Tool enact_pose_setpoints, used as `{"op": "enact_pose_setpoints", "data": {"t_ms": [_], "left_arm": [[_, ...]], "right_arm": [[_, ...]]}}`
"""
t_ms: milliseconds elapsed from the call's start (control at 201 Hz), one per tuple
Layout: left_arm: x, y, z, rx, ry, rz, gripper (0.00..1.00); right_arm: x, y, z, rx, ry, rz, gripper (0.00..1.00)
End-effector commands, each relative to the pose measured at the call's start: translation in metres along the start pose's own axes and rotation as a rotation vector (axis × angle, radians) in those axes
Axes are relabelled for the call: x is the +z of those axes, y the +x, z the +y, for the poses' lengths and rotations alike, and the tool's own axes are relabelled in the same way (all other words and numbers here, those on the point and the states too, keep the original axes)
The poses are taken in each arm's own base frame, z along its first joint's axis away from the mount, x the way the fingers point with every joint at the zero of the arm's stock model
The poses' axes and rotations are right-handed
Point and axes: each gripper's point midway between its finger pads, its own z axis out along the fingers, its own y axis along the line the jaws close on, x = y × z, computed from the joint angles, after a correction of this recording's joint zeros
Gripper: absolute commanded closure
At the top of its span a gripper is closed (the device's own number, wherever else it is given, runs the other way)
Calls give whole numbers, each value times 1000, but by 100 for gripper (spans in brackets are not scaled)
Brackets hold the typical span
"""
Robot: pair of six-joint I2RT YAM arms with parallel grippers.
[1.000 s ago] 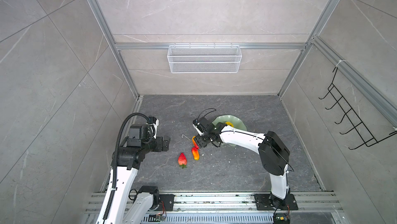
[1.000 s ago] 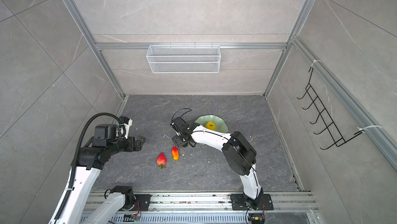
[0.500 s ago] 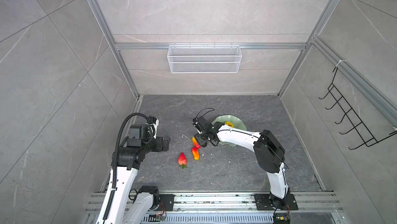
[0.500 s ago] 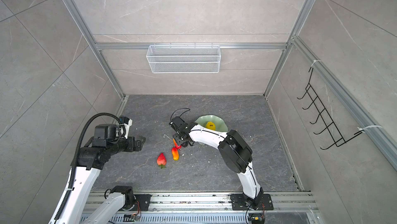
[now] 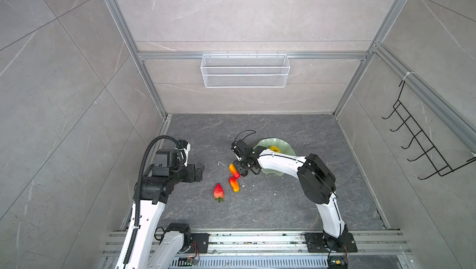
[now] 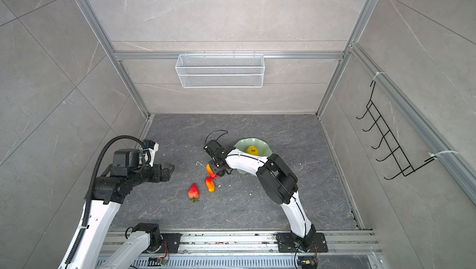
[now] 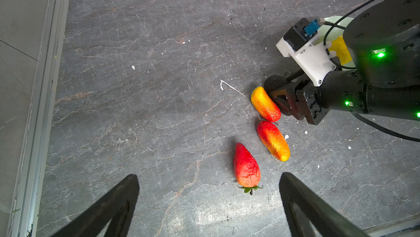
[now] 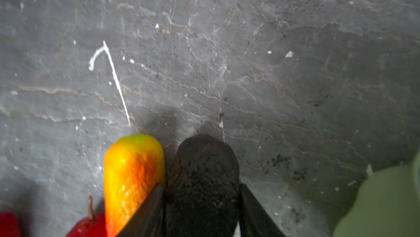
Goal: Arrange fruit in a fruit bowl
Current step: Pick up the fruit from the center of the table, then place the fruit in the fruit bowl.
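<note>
**Between the right fingers, a dark fruit ready to lift**

Beneath the right gripper (image 5: 240,170), in both top views, the grasp itself is hidden by the gripper's own body. What shows is one elongated fruit (image 5: 234,170) against the fingers' outer side. A second elongated fruit (image 5: 234,184) and the strawberry (image 5: 218,191) lie just beyond. The fruit bowl (image 5: 279,142) sits close behind the fingers, with the yellow fruit (image 5: 273,149) already in it. The left gripper (image 5: 199,172) hangs well apart from all of these.

From the left wrist, its own fingers (image 7: 113,201) stand wide with nothing between them, and the strawberry lies just ahead of the tips.

Only the right wrist view settles the grip. Both fingers (image 8: 147,210) press the flanks of the dark oval fruit (image 8: 204,170), a narrow hold, and the fruit seems to lie on the floor (image 8: 272,65). The elongated fruit touches the outside of one finger, and the bowl's rim lies off the other.

The lift should probably go straight up first, so the touching neighbour is not dragged. The hold looks set toward the fruit's rear end, so it may pivot; a slow swing to the bowl suits, lowering beside the yellow fruit before letting go.
</note>
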Motion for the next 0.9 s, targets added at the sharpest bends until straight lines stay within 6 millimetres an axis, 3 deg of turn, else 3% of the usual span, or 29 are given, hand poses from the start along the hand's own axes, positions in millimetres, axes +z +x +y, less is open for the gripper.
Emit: {"op": "enact_pose_setpoints", "data": {"t_ms": [0,115,274,399,498,593,747,892], "left_arm": [[-7,-11,-5,23,22,-36,0],[-8,-13,-5,22,25,-44,0],[-5,-17,-9,16,51,-64,0],[3,-18,-10,10,59,-52,0],[5,-19,-10,9,60,-44,0],[3,-21,-10,10,63,-46,0],[1,-18,-11,8,67,-40,0],[2,-20,-12,-4,72,-36,0]], "right_arm": [[3,-9,6,17,-28,-8,61],[-18,-18,9,-1,-41,-31,76],[-89,-40,14,-74,-66,-126,78],[-142,-47,-5,-72,-33,-222,78],[-163,-40,-34,-34,14,-255,78],[-159,-24,-64,10,49,-244,78],[-130,1,-102,84,91,-195,78],[-99,7,-114,119,87,-150,79]]}}
